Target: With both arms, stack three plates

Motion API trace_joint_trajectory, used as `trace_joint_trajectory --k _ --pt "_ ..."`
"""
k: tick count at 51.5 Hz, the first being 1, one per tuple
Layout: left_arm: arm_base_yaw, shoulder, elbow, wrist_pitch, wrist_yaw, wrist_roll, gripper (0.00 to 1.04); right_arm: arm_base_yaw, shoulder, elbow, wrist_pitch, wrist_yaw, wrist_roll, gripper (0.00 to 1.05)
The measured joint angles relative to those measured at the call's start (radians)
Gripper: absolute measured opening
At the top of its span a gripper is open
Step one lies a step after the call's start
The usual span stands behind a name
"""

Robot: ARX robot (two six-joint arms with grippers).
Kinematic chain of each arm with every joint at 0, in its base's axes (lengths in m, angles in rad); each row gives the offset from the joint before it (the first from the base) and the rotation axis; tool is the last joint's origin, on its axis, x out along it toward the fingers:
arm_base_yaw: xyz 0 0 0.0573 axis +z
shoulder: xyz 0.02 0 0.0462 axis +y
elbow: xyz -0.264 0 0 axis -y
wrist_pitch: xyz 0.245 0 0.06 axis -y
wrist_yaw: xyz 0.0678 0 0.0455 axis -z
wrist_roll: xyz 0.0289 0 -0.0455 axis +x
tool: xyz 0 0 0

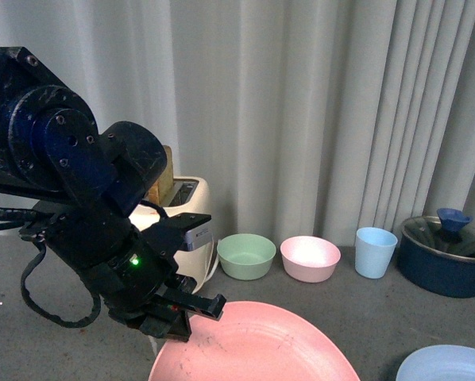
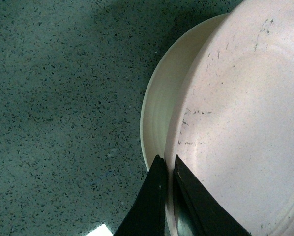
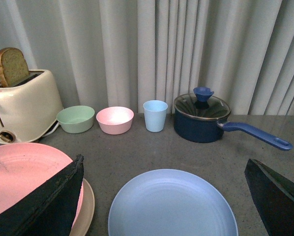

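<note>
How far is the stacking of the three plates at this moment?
Nothing looks finished yet. In hand: the left gripper pinches the rim of the pink plate, which is over the cream plate. Left: the blue plate lies alone on the table, before the open right gripper.

A: What's on the grey speckled counter (image 3: 137, 152)?
B: Along the back: toaster (image 3: 24, 105), green bowl (image 3: 75, 119), pink bowl (image 3: 115, 120), cup (image 3: 155, 115), pot (image 3: 201, 120). Nearer: a blue plate (image 3: 171, 204) and, beside it, a cream plate (image 2: 157, 113).

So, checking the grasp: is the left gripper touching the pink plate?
Touching. The left wrist view shows the left gripper closed on the rim of the pink plate.
</note>
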Motion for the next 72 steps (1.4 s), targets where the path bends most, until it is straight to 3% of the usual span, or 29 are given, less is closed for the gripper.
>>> trace_joint_trajectory --k 43,72 --pt "-0.015 0.119 0.060 0.005 -0.016 -0.040 0.03 0.000 0.000 0.000 0.000 0.000 0.000 0.97" --pt "0.013 0.054 0.092 0.006 -0.006 -0.078 0.89 0.000 0.000 0.000 0.000 0.000 0.000 0.97"
